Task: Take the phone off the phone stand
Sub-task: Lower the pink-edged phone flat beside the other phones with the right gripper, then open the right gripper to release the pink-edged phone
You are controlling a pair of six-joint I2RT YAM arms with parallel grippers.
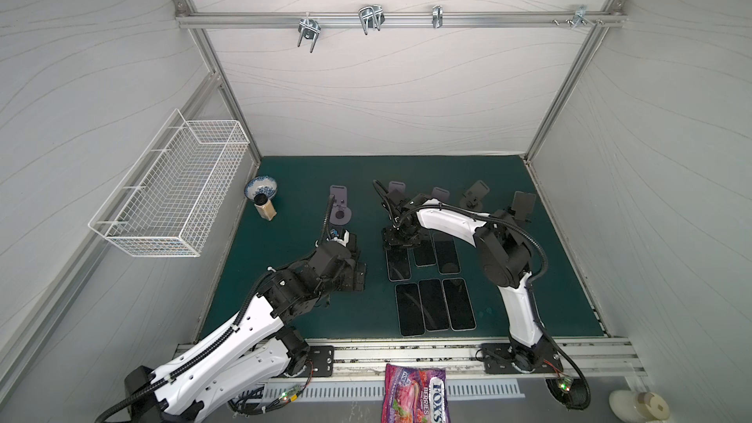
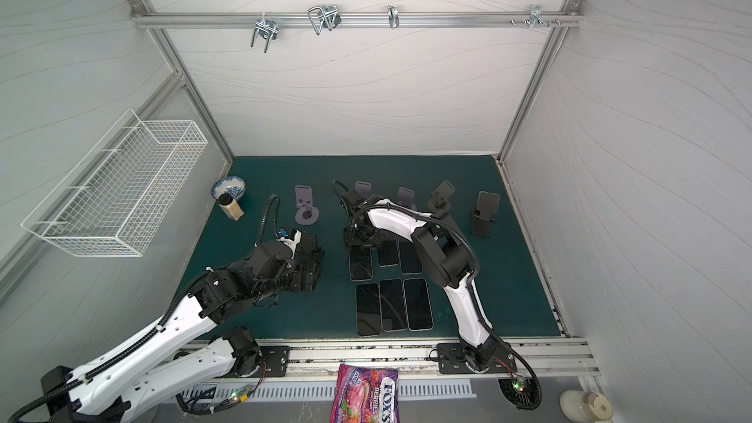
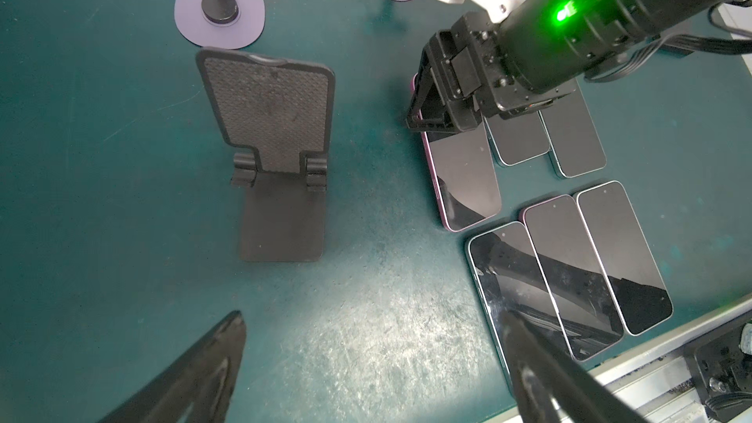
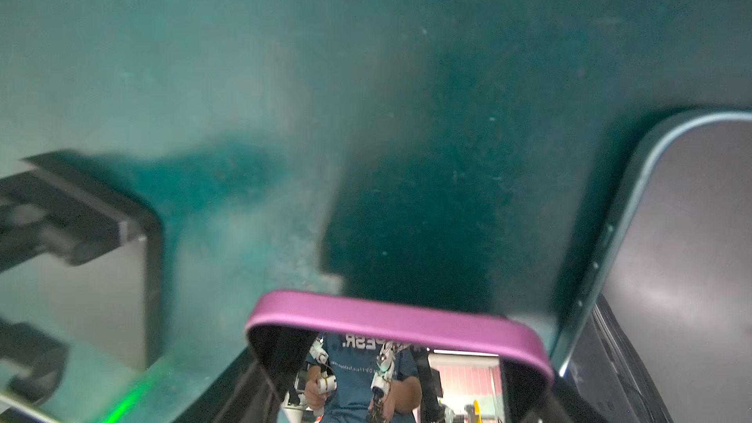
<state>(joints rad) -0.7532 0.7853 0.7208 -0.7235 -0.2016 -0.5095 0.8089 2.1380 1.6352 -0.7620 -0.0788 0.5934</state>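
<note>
The right gripper (image 3: 439, 120) is clamped on the far end of the pink phone (image 3: 464, 181), with 1 finger on each long side, so the phone cannot slip out. In the right wrist view the pink edge sits right between the 2 fingers. The phone is not on any stand. It is down low on the green mat (image 3: 122, 197), flat or very nearly flat, and I cannot tell if the held end touches the mat. It lies just beside 2 other phones (image 3: 517, 140), so the back row has 3. Another 3 phones (image 3: 569, 274) lie in a neat row in front. I think it is placed here so all 6 form 2 rows of 3, and letting go looks like the next job. The left gripper (image 3: 372, 319) has its fingers spread wide with nothing in them. It hangs over the mat near the black stand (image 3: 276, 156), which is empty, maybe to keep out of the way of the other arm. Farther back, a purple stand (image 3: 219, 14) with a round foot is empty too. In both top views, more stands (image 1: 440, 193) sit in a row along the back of the mat.
</note>
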